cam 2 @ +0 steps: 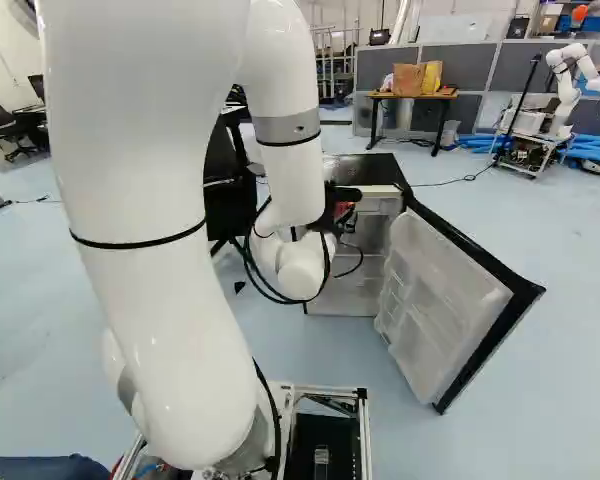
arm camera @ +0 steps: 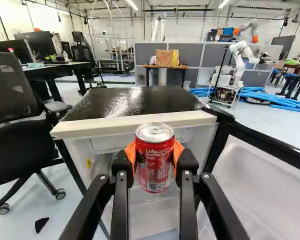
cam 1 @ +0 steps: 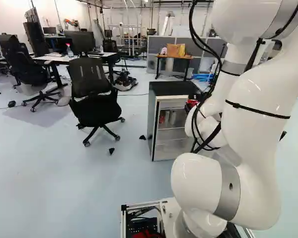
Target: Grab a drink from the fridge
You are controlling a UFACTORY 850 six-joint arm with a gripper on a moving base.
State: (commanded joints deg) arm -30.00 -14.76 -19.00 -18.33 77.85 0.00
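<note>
Red can (arm camera: 154, 172) held upright in my gripper (arm camera: 155, 152); fridge (arm camera: 135, 123) beyond it at twelve o'clock, door (arm camera: 270, 190) open at two. Grab judged done, can apparently outside the fridge. Left, probably: retreat toward six, perhaps door closing.

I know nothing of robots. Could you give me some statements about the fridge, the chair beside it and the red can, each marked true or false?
1. The tool is holding the red can upright. True.
2. The fridge door is closed. False: it stands open.
3. The can is standing on top of the fridge. False: it is gripped between orange pads.
4. A black office chair stands beside the fridge. True.
5. The fridge has a white top. False: its top is black.
</note>
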